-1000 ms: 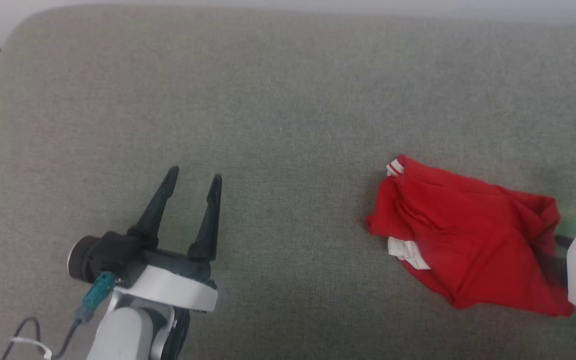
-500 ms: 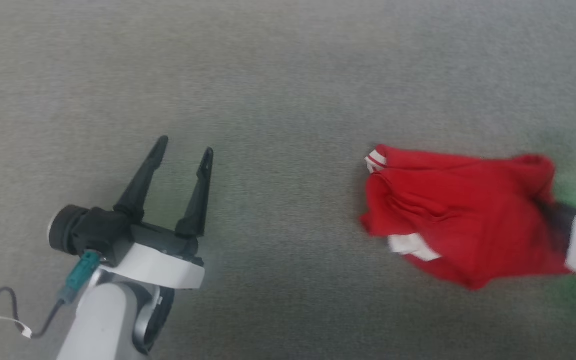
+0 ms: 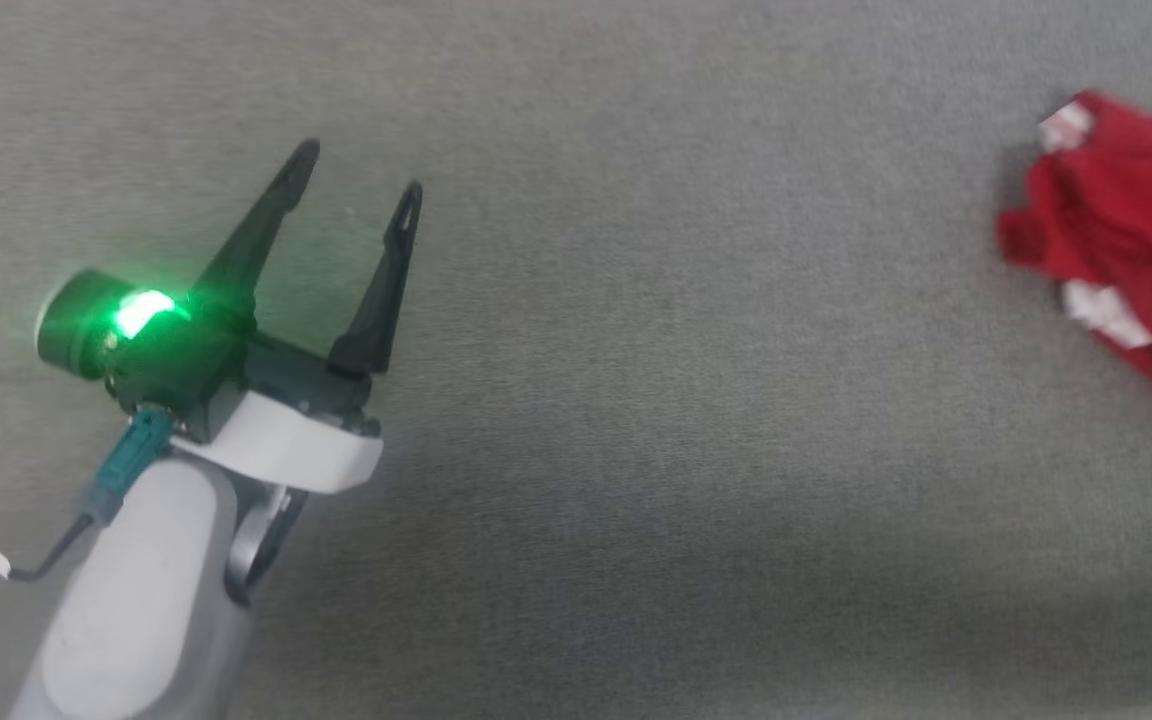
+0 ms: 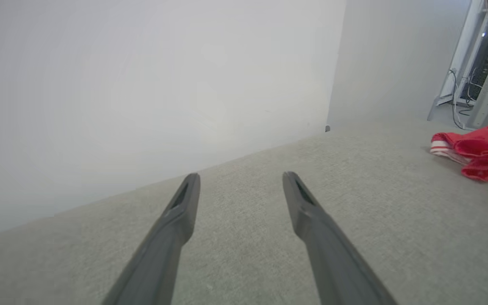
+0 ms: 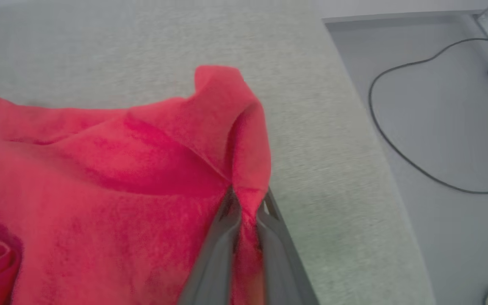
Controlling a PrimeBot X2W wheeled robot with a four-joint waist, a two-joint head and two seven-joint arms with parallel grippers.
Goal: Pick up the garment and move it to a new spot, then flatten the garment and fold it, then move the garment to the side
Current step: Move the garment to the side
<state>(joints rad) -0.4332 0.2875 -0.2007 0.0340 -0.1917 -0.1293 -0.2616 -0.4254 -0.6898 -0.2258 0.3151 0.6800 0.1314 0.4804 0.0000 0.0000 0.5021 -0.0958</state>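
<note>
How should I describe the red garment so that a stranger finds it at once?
Start at the wide grey fabric surface. Toward its right lies the crumpled garment, one fold pinched by the right gripper. Nothing else is bright red with white patches.

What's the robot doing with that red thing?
The robot is starting to pick up a small red garment from a grey cloth surface. Its right gripper is shut on a fold at the garment's edge. The left gripper is open and holds nothing, well away from the garment. The garment is crumpled, not yet flattened or folded.
</note>
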